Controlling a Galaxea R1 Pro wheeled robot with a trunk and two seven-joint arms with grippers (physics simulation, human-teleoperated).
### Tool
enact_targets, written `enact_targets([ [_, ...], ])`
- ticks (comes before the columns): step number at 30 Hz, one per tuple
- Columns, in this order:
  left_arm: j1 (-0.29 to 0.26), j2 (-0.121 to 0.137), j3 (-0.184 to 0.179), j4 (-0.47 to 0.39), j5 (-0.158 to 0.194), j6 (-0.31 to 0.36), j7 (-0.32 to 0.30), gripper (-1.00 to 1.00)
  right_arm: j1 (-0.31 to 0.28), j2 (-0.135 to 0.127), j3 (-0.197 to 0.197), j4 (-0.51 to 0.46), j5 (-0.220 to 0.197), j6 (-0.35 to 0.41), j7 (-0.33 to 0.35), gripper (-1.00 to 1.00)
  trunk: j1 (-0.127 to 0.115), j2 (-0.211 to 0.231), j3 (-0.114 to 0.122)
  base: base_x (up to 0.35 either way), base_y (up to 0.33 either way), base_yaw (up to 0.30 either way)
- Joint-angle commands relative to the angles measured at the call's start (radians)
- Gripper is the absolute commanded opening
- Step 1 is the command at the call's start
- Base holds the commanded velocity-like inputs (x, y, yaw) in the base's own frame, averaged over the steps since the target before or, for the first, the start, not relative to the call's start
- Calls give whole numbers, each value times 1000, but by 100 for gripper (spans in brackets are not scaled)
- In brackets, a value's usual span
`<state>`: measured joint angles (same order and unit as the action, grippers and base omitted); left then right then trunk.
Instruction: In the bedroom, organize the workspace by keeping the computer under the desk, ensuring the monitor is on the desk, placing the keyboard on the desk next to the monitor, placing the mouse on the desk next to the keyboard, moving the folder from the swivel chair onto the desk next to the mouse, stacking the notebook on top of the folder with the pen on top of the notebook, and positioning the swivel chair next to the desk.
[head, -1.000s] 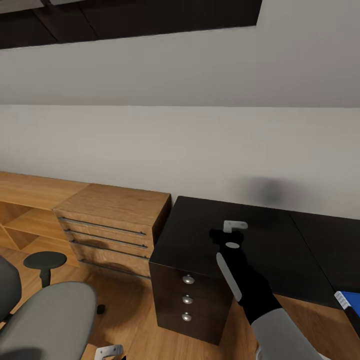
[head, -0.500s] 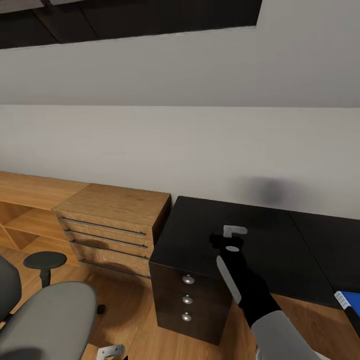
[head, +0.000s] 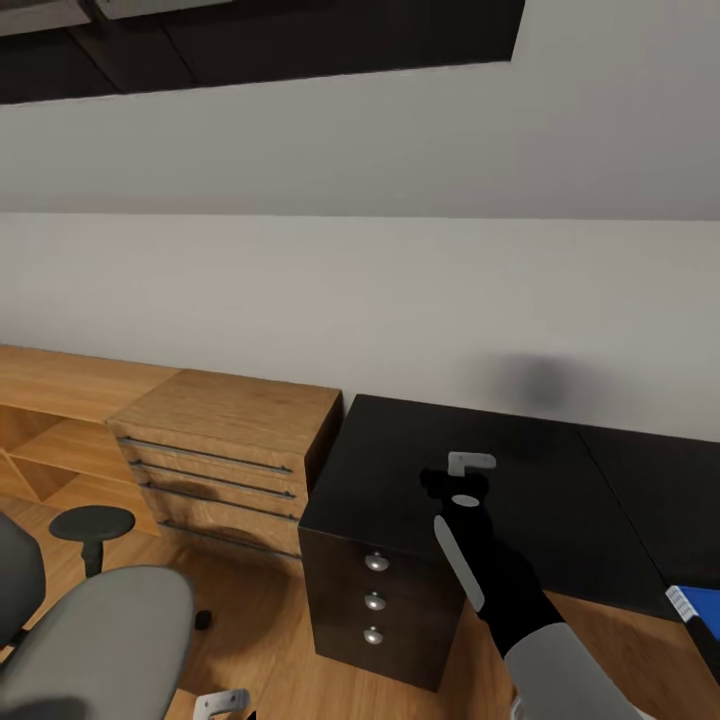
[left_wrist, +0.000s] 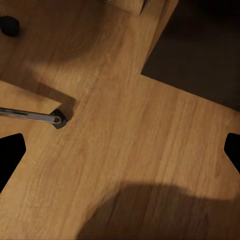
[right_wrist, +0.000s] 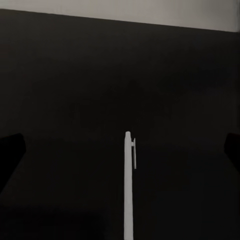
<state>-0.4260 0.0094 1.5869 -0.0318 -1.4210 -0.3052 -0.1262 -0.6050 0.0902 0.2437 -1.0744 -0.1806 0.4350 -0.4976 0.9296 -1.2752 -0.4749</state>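
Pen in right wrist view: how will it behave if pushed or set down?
The pen looks slim, straight and rigid, so probably light and stiff. Its round barrel could roll on the smooth black desk, though the side clip may stop it.

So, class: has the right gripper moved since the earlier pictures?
Yes, slightly: the right gripper has sunk closer to the top drawer knob of the desk.
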Motion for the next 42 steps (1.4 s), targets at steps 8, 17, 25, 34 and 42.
enact_targets([
  [8,0,0,8,-2,-4,-2,-6,100,0,-1,3,0,-9,2,-9,100,-31,56,24,0,0,0],
  [17,0,1,8,-2,-4,-2,-6,100,7,-2,3,4,-7,4,-10,100,-65,119,52,0,0,0],
  [25,0,1,8,-2,-4,-2,-6,100,14,-4,3,15,-8,5,-9,100,-96,175,77,0,0,0],
  [34,0,2,9,-2,-4,2,-6,100,14,-6,2,23,-9,22,-9,100,-115,210,93,0,0,0],
  [42,0,2,8,-2,-4,3,-6,100,14,-4,-21,42,-11,95,-9,100,-115,210,93,0,0,0],
])
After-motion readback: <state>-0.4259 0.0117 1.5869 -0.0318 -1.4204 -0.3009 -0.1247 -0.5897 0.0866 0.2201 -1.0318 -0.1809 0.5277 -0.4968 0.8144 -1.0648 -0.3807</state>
